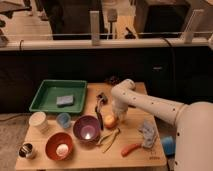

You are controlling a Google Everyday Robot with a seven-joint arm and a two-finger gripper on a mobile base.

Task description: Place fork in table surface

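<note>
My gripper [119,115] points down at the table surface [135,157], just right of an orange object [109,121] and right of the dark black-handled tool [100,107]. The white arm [150,104] reaches it from the right, with its elbow above the back of the table. The fork is hidden; I cannot make it out under or beside the gripper. The purple bowl [86,128] sits to the gripper's left, and the crossed yellow-green utensils [110,137] lie in front of it.
At the back left, a green tray [46,91] holds a blue-grey sponge [65,100]. Along the left stand a white cup [37,120], a small blue cup [63,120], a red bowl [59,145] and a metal cup [26,150]. To the right lie a red object [131,148], a grey cloth [147,132] and a blue object [168,145].
</note>
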